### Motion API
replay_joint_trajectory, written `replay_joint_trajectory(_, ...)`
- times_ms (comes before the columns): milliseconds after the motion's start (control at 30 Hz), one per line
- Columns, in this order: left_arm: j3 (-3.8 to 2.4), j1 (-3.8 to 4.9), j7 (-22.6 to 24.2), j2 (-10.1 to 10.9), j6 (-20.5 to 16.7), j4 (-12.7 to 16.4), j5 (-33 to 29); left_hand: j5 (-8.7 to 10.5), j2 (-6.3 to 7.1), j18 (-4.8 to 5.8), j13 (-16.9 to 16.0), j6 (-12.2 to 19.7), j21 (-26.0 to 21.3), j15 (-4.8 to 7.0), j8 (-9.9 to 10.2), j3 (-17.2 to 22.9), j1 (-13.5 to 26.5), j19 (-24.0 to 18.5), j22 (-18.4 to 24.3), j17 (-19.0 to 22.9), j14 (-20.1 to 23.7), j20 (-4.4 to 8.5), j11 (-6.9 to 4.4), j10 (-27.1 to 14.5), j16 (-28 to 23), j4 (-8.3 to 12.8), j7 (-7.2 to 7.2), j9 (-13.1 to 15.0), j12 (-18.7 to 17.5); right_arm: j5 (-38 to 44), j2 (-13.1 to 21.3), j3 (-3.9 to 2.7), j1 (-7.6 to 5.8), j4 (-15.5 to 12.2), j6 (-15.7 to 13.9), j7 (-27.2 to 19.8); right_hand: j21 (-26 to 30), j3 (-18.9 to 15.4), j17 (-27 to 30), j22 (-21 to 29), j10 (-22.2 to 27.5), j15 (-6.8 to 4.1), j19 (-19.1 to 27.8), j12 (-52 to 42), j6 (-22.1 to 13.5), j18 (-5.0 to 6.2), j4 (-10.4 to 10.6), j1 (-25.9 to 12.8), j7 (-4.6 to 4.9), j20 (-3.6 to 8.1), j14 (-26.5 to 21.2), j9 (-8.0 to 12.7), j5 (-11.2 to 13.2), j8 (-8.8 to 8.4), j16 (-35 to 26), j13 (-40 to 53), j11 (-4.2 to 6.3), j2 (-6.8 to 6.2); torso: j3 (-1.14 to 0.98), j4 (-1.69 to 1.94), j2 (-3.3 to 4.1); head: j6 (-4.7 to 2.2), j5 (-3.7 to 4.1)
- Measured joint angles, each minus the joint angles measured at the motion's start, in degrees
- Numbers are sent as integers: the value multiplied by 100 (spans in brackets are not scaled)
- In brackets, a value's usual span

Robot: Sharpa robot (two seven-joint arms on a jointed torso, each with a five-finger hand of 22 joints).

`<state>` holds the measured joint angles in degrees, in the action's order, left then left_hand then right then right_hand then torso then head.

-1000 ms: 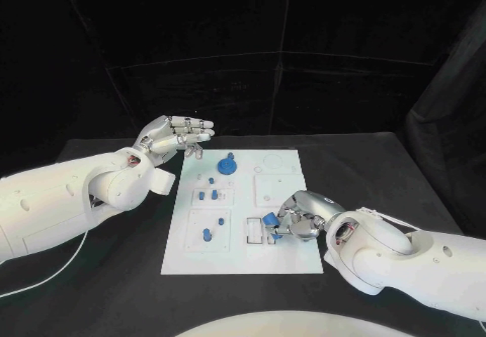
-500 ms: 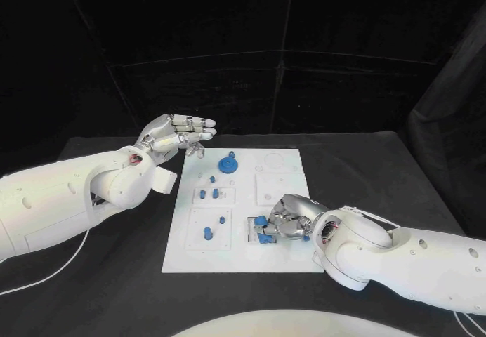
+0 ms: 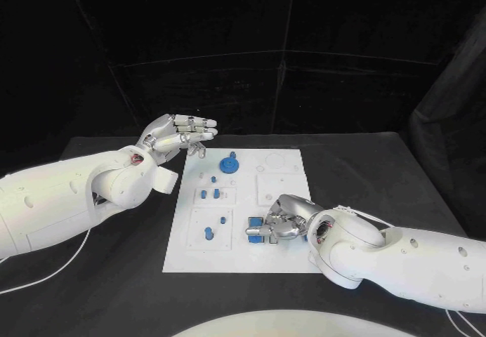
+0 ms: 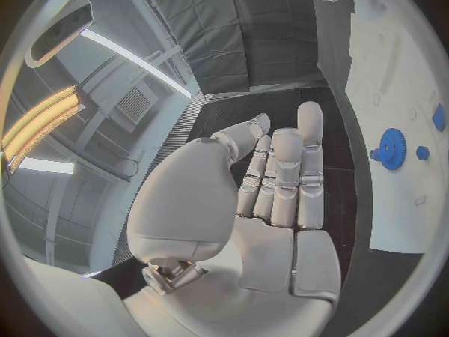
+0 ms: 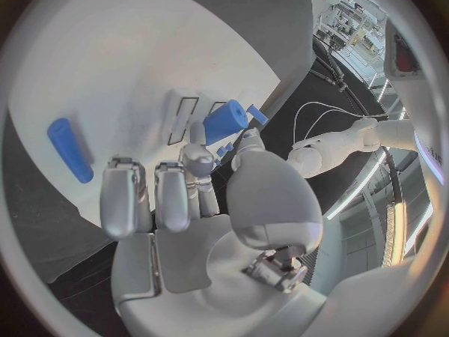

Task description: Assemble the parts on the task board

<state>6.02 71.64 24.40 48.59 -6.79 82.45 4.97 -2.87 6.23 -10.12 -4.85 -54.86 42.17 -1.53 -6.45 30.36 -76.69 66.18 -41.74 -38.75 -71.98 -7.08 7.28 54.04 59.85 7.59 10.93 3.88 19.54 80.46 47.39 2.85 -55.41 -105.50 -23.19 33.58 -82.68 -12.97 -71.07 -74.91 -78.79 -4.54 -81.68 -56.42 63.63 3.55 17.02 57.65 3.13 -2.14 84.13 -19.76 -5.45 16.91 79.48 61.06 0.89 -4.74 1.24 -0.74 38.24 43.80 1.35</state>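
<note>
The task board (image 3: 284, 167) looks like a smooth, matt white plate of plastic, and the blue gear (image 3: 229, 166) and the blue cylinder (image 5: 225, 121) have the even, slightly satin surface of moulded plastic. The table (image 3: 405, 175) is covered in matt black material that looks like cloth. The left hand (image 3: 180, 135) and right hand (image 3: 286, 218) show silver, brushed-looking metal segments with a soft sheen, while the left arm (image 3: 71, 200) and right arm (image 3: 405, 263) wear glossy white plastic shells
</note>
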Motion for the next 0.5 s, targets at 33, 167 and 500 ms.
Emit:
replay_joint_trajectory(33,0,0,0,1,0,0,0,0,0,0,0,0,0,0,0,0,0,0,0,0,0,0,0,0,0,0,0,0,0,12,-2,0,0,1,2,3,1,144,28,0,8,0,0,69,0,0,4,-187,0,0,0,-18,100,0,-2,-32,-8,-189,-1,-1,-1,0,-1)
replay_joint_trajectory(167,0,0,-2,5,0,0,0,0,0,0,0,0,0,0,0,0,0,0,0,0,0,0,0,0,0,0,0,0,0,74,-2,0,0,4,8,13,26,199,71,0,51,0,40,187,-21,0,12,-376,20,-2,0,-44,158,-33,-41,-94,-7,-410,-1,-4,-1,2,-3)
replay_joint_trajectory(500,0,0,-9,12,2,1,0,0,0,0,-1,0,0,0,0,0,0,0,0,0,0,0,0,0,0,0,0,0,0,193,119,-1,1,-151,8,-21,26,568,29,0,50,0,40,210,-21,0,-286,903,20,-1,0,-177,-422,-66,-41,4,-7,-50,-7,-8,-1,2,-4)
